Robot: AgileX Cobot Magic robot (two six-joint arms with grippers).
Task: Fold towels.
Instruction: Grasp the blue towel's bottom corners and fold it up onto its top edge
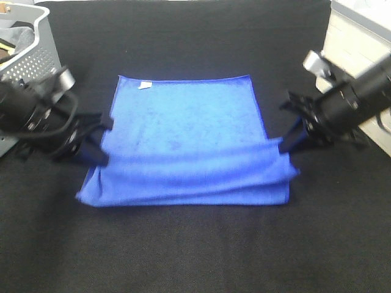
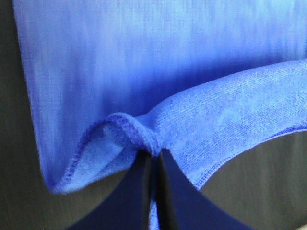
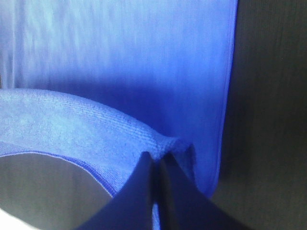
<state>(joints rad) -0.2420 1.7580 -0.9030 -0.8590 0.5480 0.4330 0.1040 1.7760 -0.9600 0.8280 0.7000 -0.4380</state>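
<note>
Black woven cloth covers the whole tabletop (image 1: pixel 195 256), and near its middle lies one towel, a bright royal-blue microfibre rectangle with darker stitched edges (image 1: pixel 189 116). I count a single small white tag (image 1: pixel 145 85), sitting by the towel's far left corner. The far part of the towel rests flat on the table. The near part is doubled over itself, with a raised ridge of cloth stretched from left to right.

One grey perforated plastic basket (image 1: pixel 36 61) stands at the far left corner with dark things inside that I cannot make out. It is just behind the left arm and well apart from the towel. At the far right there is one pale boxy unit (image 1: pixel 348 43), partly hidden by the right arm. Nothing lies on the towel itself.

Two black arms reach in low from either side, both angled down toward the ridge. The left gripper (image 1: pixel 98 146) (image 2: pixel 154 152) is clenched on the towel's left edge, where the wrist view shows the hem bunched between its pressed-together dark fingertips. The right gripper (image 1: pixel 287 143) (image 3: pixel 157 158) is likewise pinched tight on the right edge — cloth gathered at its tips, the lifted fold arching away from it.
</note>
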